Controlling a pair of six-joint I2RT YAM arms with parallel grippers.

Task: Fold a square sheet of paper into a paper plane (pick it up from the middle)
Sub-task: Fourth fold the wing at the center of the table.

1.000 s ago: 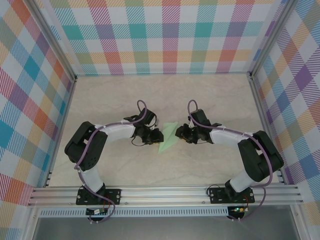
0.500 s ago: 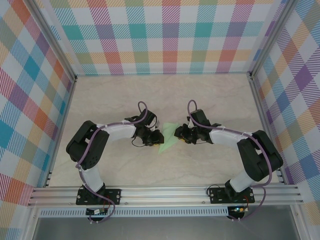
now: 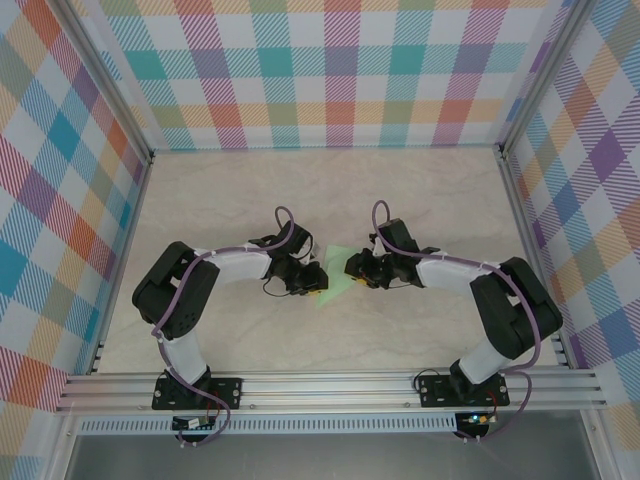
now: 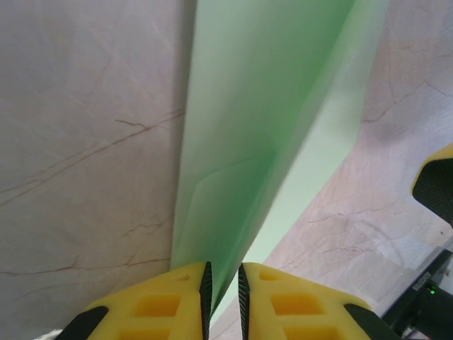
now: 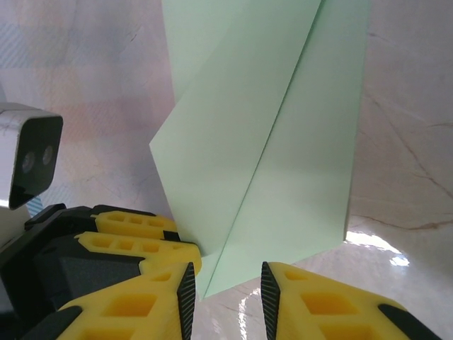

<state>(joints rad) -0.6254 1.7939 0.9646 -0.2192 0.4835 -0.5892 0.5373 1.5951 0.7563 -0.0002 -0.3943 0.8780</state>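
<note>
The square sheet of paper (image 3: 336, 276), pale green and folded into a narrow wedge, lies mid-table between the two arms. My left gripper (image 3: 317, 282) is part open around the paper's lower fold (image 4: 248, 142), which runs up out of the narrow slit between the yellow fingers (image 4: 170, 301). My right gripper (image 3: 353, 268) is open at the paper's other side. In the right wrist view a crease runs down the paper (image 5: 269, 142), and its bottom corner dips just inside the gap of the right gripper (image 5: 225, 287), untouched by either pad. The left gripper's fingers (image 5: 134, 237) sit against the paper's left edge.
The marble-patterned table top (image 3: 430, 190) stretches out behind the arms. Plaid walls and aluminium posts (image 3: 505, 160) close off both sides and the back. The right gripper's finger (image 4: 435, 184) shows at the edge of the left wrist view.
The right gripper has shifted a little to the left. The paper's upper tip has stayed in place. The left fingers have stayed part open around the paper.
</note>
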